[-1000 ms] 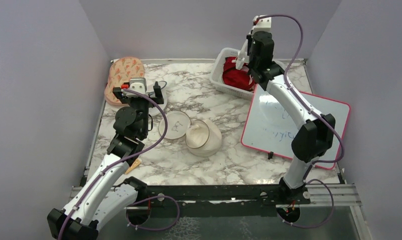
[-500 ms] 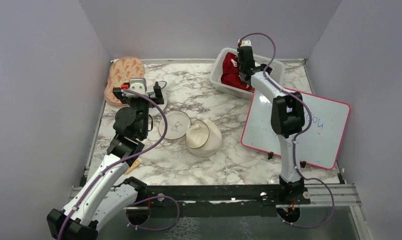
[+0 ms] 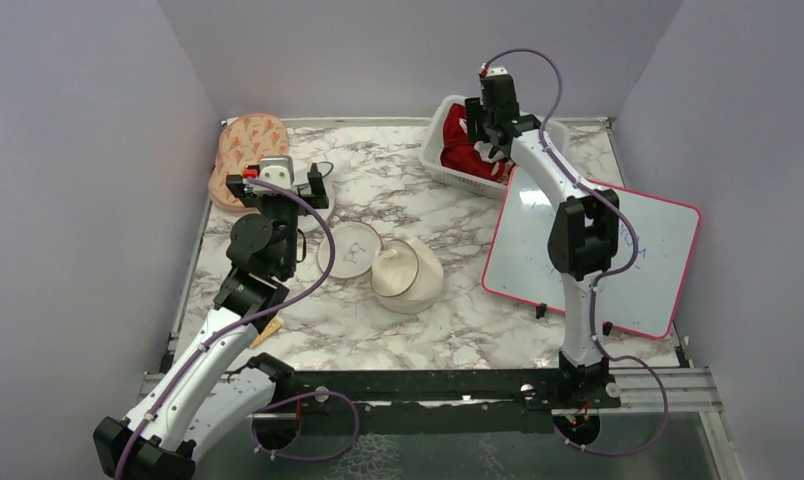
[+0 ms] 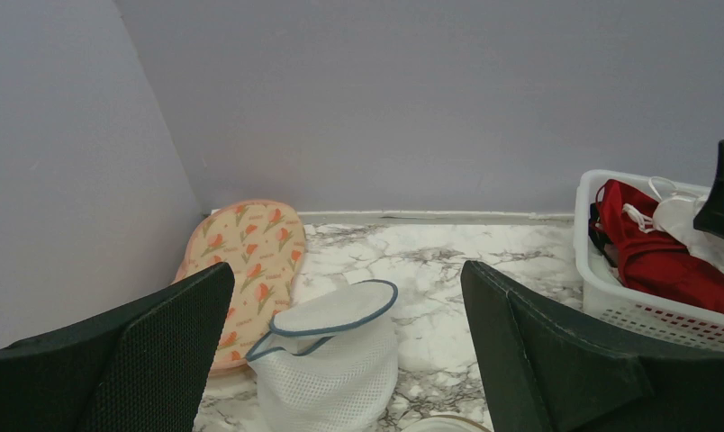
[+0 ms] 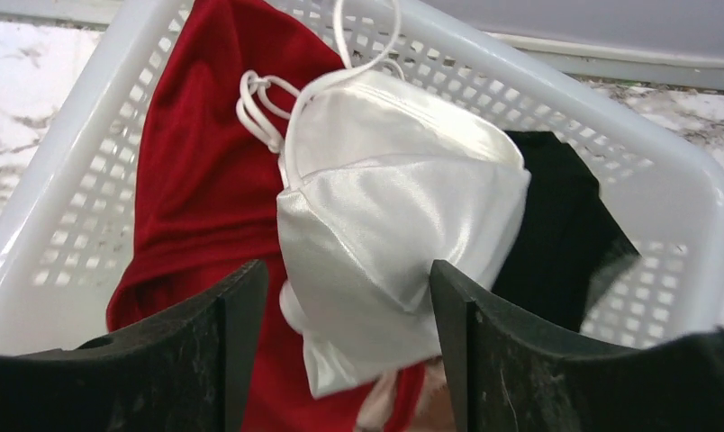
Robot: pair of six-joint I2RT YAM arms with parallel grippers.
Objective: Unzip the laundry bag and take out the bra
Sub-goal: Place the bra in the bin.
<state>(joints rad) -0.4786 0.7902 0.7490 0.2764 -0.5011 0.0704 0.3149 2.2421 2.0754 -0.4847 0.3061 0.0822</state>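
Note:
The laundry bag (image 3: 406, 270) lies unzipped mid-table, its flat lid (image 3: 348, 250) flipped out to the left. The white bra (image 5: 394, 216) rests in the white basket (image 5: 61, 180) on top of a red garment (image 5: 187, 171). My right gripper (image 5: 345, 279) hangs over the basket (image 3: 438, 140), jaws open on either side of the bra and not clamping it. In the top view the right gripper (image 3: 484, 132) covers most of the bra. My left gripper (image 3: 277, 184) stays open at the left, above a white mesh pouch (image 4: 331, 360).
An orange-patterned oval pouch (image 3: 248, 150) leans in the back left corner. A pink-edged whiteboard (image 3: 598, 250) lies at the right, under the right arm. A black garment (image 5: 556, 207) sits in the basket beside the bra.
The right arm came down from above the basket into it, and its jaws opened, letting go of the bra. The left arm has not moved.

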